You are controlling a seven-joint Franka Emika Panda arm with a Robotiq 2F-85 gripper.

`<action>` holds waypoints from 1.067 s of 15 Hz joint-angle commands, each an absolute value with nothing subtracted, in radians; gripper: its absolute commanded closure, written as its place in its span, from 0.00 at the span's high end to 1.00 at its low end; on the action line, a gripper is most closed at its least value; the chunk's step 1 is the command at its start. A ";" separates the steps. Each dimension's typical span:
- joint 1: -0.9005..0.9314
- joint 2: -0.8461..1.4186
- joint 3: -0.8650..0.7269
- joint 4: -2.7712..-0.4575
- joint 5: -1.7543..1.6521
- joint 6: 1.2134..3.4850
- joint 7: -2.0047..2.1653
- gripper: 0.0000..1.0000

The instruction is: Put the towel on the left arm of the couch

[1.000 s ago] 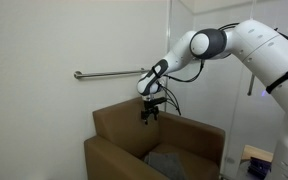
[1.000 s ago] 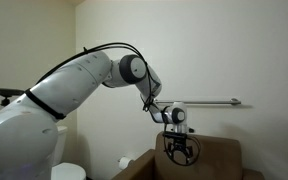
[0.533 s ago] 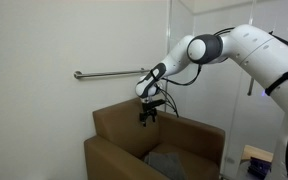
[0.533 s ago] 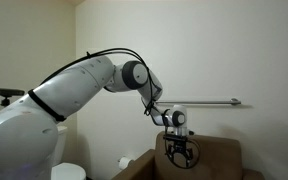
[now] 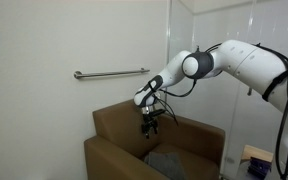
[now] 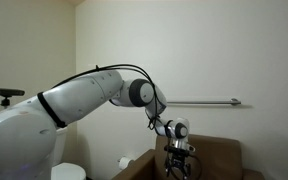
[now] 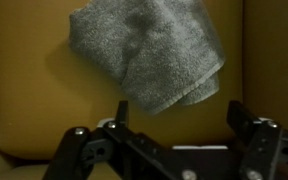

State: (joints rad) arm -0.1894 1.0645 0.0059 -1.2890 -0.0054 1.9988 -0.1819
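A grey towel (image 7: 149,55) lies crumpled on the seat of a brown couch (image 5: 119,125). In an exterior view the towel (image 5: 167,163) shows low on the seat. My gripper (image 7: 179,125) is open and empty, fingers spread, hovering above the seat with the towel just beyond the fingertips. In an exterior view the gripper (image 5: 151,128) hangs in front of the couch backrest, above the towel. It also shows above the couch in an exterior view (image 6: 178,165). A couch arm (image 5: 109,155) is in the foreground.
A metal grab bar (image 5: 109,73) runs along the white wall behind the couch, also seen in an exterior view (image 6: 209,101). A white partition wall (image 5: 209,60) stands beside the couch. A white object (image 6: 69,171) sits low beside the couch.
The gripper has moved down from beside the grab bar toward the couch seat and the towel. It stays open.
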 commanded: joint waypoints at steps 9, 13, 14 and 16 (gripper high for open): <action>-0.217 1.345 0.029 -1.007 0.017 1.944 -0.276 1.00; -0.218 1.407 0.025 -0.959 0.009 2.024 -0.242 1.00; -0.223 1.422 0.029 -0.952 0.014 2.049 -0.243 1.00; -0.226 1.445 0.033 -0.948 0.018 2.106 -0.240 1.00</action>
State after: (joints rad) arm -0.2113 1.4049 0.0238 -0.9775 -0.0046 2.0449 -0.2571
